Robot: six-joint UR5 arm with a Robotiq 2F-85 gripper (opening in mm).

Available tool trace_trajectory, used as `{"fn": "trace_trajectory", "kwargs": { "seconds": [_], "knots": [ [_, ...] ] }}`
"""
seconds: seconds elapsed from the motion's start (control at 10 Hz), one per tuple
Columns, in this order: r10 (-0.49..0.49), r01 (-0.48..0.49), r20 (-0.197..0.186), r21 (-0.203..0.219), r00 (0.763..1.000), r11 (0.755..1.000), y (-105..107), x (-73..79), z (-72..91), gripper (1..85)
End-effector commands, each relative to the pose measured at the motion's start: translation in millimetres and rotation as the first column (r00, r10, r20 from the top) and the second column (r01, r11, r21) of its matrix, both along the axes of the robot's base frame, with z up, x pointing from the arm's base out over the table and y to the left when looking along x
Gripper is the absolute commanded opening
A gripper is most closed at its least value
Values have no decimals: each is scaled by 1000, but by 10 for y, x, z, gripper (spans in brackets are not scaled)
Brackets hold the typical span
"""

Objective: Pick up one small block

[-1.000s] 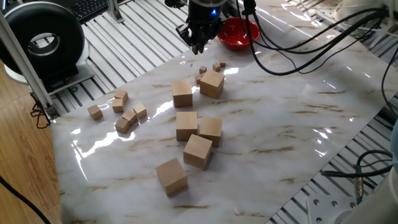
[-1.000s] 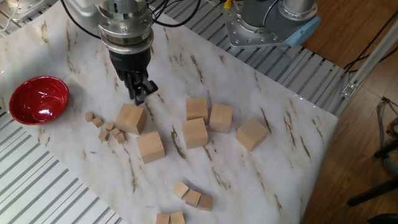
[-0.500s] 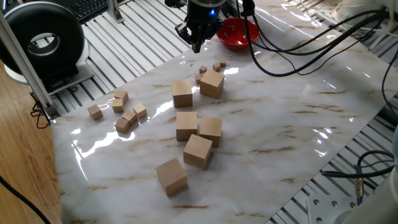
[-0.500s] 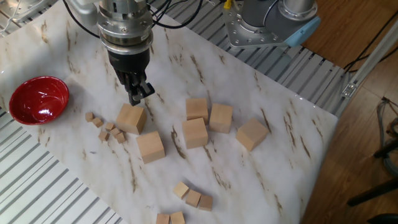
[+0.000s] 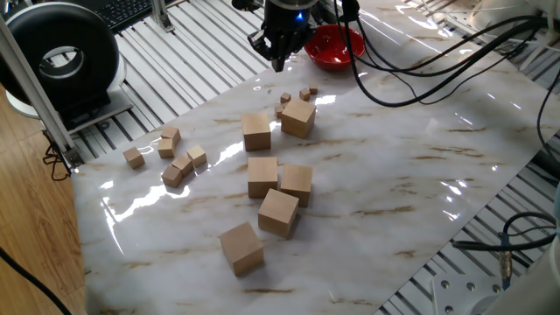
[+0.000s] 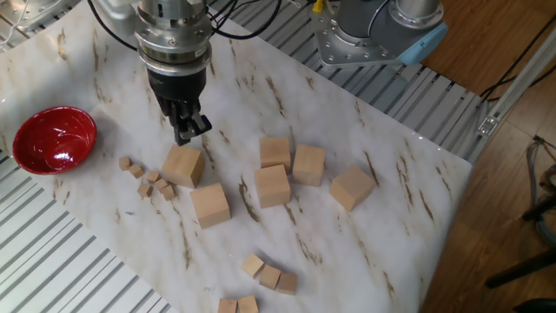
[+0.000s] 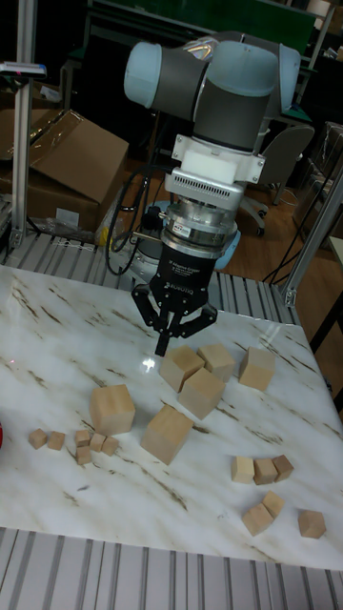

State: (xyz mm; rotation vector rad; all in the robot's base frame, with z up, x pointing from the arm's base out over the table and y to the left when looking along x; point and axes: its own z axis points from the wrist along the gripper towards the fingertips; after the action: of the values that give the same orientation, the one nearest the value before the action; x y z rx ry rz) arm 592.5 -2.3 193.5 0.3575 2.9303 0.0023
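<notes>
Several small blocks (image 6: 145, 180) lie in a loose cluster on the marble table, just left of a big tan cube (image 6: 182, 165); they also show as small blocks (image 5: 305, 94) and small blocks (image 7: 84, 443). More small blocks (image 5: 175, 157) lie grouped at the other end of the table. My gripper (image 6: 188, 131) hangs above the table just behind the big cube, to the right of the cluster. Its fingers are pressed together. I see no block between them in the tall view, where the gripper (image 7: 170, 345) points straight down.
Several big tan cubes (image 6: 276, 178) stand around the table's middle. A red bowl (image 6: 52, 139) sits beyond the small cluster near the table edge. Cables (image 5: 420, 61) hang behind the arm. Ribbed metal flooring surrounds the marble sheet.
My gripper has drifted a little toward the red bowl's side. The blocks have not moved.
</notes>
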Motion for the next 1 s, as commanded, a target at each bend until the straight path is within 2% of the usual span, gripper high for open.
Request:
{"fn": "trace_trajectory", "kwargs": {
  "seconds": [0.0, 0.1, 0.5, 0.6, 0.7, 0.8, 0.9],
  "knots": [
    [33, -32, 16, -51, 999, 998, -122, 47, 27, 10],
    [20, -20, 0, -13, 1000, 1000, -33, 0, 13, 10],
    [23, -23, -2, -17, 1000, 1000, -41, -4, 12, 10],
    [53, -54, -24, -40, 998, 998, -88, -55, 5, 10],
    [167, -174, -78, -100, 983, 980, -211, -153, 0, 10],
    [223, -226, -60, -58, 973, 972, -77, -118, -5, 10],
    [226, -226, 10, 63, 974, 972, 265, -12, 19, 10]
  ]
}}
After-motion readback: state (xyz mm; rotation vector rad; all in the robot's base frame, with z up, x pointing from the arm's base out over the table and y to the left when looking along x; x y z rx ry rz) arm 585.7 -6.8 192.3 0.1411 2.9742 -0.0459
